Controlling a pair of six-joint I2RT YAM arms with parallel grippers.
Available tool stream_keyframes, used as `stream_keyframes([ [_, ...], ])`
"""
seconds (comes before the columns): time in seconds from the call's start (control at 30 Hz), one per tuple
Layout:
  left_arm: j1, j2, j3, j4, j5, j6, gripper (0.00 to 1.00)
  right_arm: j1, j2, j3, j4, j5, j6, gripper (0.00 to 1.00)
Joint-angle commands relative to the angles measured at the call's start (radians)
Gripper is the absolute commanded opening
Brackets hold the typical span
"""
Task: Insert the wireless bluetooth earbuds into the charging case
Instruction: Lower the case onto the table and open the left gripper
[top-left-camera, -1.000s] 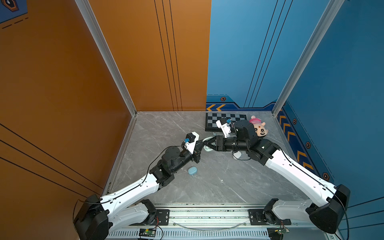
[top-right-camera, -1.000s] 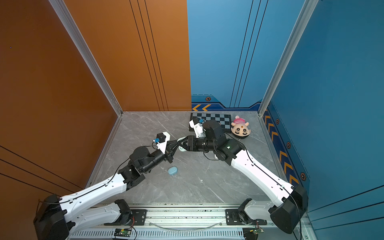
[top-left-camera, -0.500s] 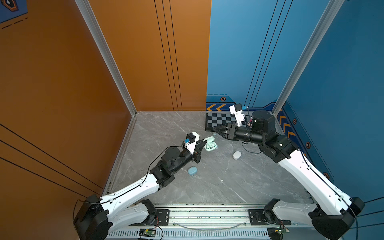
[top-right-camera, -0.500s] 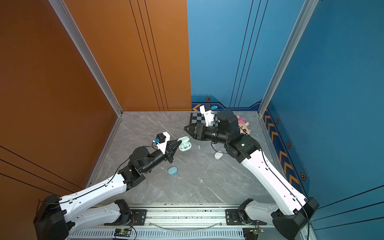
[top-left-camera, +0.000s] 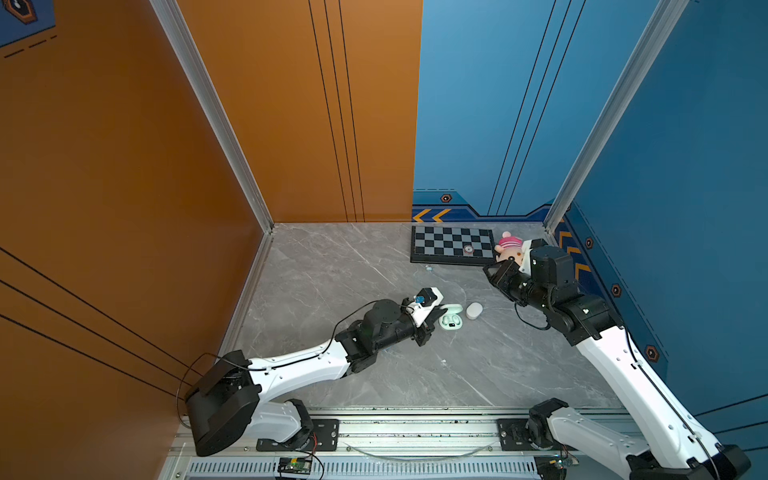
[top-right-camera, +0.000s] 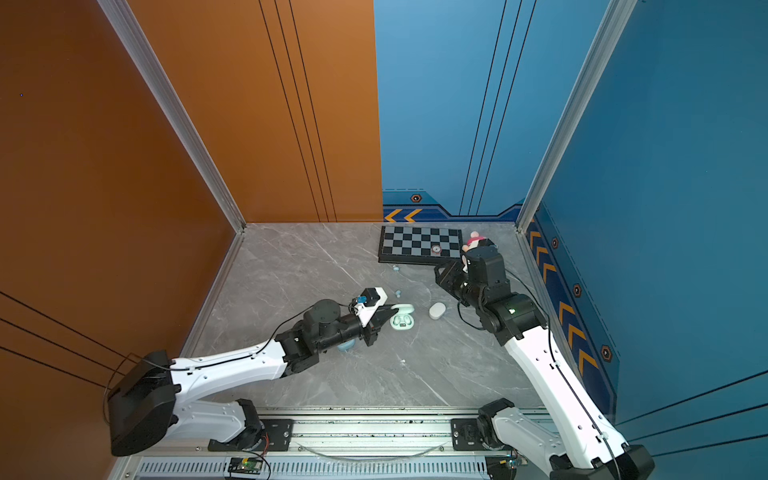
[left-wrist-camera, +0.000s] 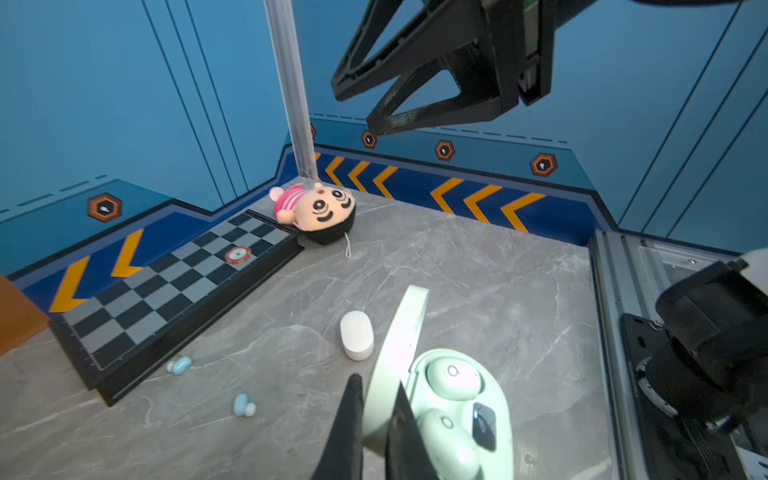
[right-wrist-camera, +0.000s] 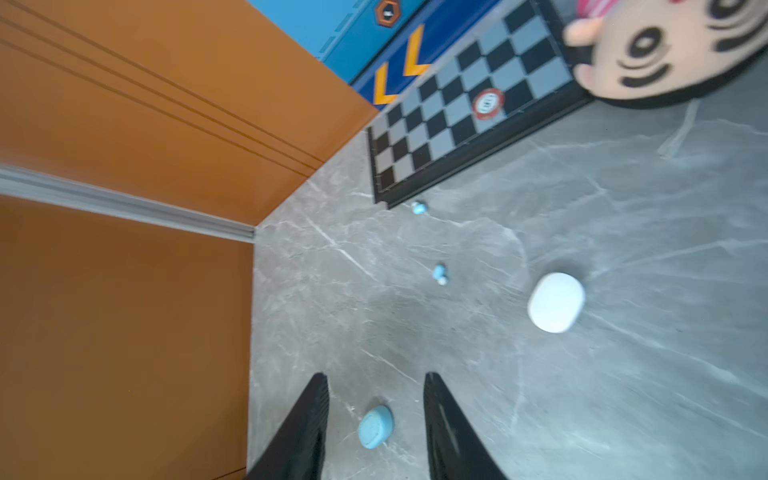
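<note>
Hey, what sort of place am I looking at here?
Likely a robot test cell: left arm and right arm mounted on a metal rail, orange wall and blue wall panels, staged props like a checkerboard and plush toy.

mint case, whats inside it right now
Two mint earbuds sit in wells of the mint case, beside a small dark part. The lid, pinched by the left gripper, hides the rim behind it.
</note>
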Motion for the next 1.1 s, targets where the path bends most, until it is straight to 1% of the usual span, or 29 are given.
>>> stream_keyframes([
  [0.0, -0.056, 0.108, 0.043, 0.065, 0.025, 0.048, 0.00, -0.031, -0.054, -0.052, -0.121, 0.096, 0.060, 0.41],
  [0.2, -0.112, 0.361, 0.108, 0.242, -0.012, -0.015, 0.00, -0.071, -0.068, -0.103, -0.141, 0.083, 0.067, 0.42],
  [0.3, -0.122, 0.470, 0.136, 0.316, -0.035, -0.048, 0.00, -0.079, -0.061, -0.110, -0.148, 0.077, 0.065, 0.42],
  [0.4, -0.122, 0.550, 0.158, 0.363, -0.046, -0.069, 0.00, -0.084, -0.053, -0.116, -0.151, 0.074, 0.061, 0.42],
  [0.6, -0.103, 0.622, 0.187, 0.370, -0.033, -0.071, 0.00, -0.087, -0.032, -0.127, -0.153, 0.071, 0.061, 0.42],
  [0.77, -0.084, 0.665, 0.202, 0.370, -0.032, -0.070, 0.03, -0.087, -0.014, -0.135, -0.152, 0.068, 0.067, 0.43],
  [1.07, -0.062, 0.732, 0.234, 0.369, -0.024, -0.083, 0.15, -0.090, -0.014, -0.148, -0.153, 0.068, 0.064, 0.44],
])
